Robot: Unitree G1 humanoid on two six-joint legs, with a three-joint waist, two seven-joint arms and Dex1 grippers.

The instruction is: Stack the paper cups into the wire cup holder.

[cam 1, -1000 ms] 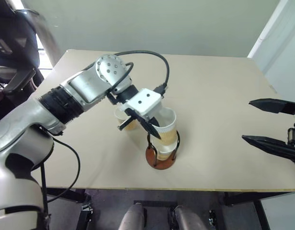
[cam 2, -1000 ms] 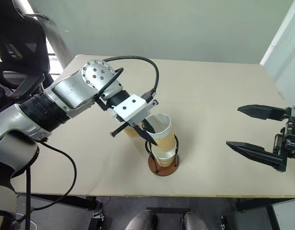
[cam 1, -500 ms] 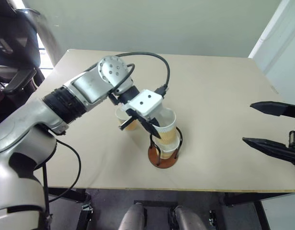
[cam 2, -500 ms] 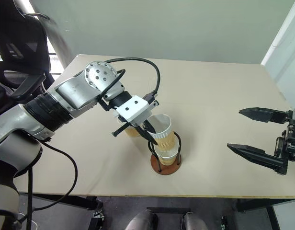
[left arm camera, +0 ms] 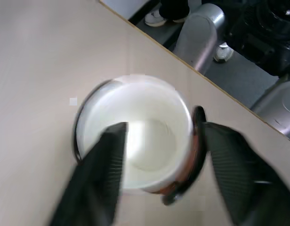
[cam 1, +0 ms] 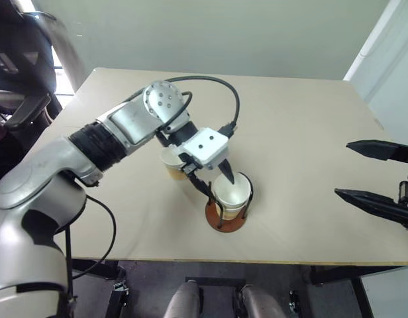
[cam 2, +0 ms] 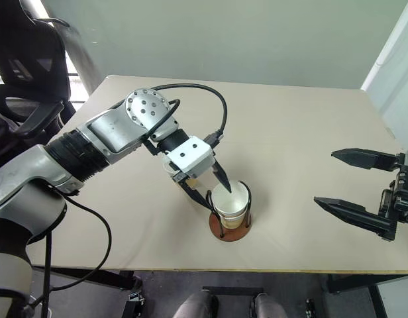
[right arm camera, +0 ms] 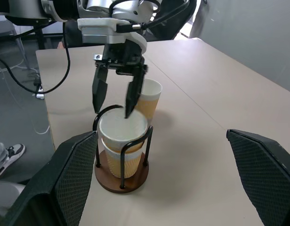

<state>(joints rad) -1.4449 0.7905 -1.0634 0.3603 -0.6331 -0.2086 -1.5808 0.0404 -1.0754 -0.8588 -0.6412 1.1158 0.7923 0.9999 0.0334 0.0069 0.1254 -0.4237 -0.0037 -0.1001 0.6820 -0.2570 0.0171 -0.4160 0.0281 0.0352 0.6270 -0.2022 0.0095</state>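
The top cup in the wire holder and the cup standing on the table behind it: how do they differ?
The top cup sits nested in another cup inside the wire cup holder; the lone cup stands alone on the table. The top cup has the open left gripper directly above it, one finger at its rim; the lone cup stands behind that gripper. Both are upright, tan outside, white-rimmed.

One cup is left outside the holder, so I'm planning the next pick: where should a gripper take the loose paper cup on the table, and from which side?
Grip the loose paper cup by its rim, one finger inside and one outside. It stands upright, mouth open. Probably come from above, on the side away from the wire cup holder, which stands close beside it. The left gripper, open, is nearest.
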